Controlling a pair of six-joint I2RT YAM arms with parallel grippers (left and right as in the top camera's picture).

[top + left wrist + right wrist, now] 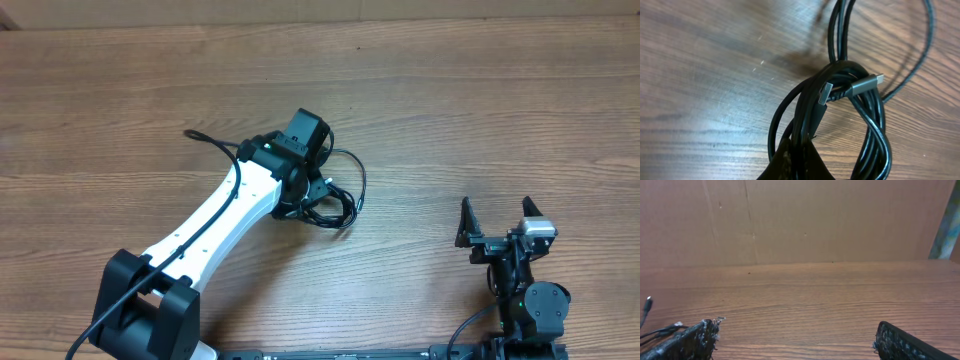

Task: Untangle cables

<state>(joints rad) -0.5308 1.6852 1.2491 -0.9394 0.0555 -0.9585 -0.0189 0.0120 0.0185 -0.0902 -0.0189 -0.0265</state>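
The cables (340, 205) hang as a tangled black bundle over the table's middle. In the left wrist view the cables (870, 130) loop over one another, with two silver-tipped plugs (825, 93) sticking out of the knot. My left gripper (318, 195) is holding the bundle up. Its dark fingers (790, 167) are shut on several strands at the bottom of the left wrist view. My right gripper (497, 222) stands open at the lower right, well apart from the bundle, with nothing between its fingertips (700, 337). A few cable strands (655, 330) show at the left edge of the right wrist view.
The wooden table (480, 100) stretches bare to the back and right. A brown cardboard wall (800, 220) stands behind the table's far edge. The left arm's own black cable (205, 138) arcs out beside its white link.
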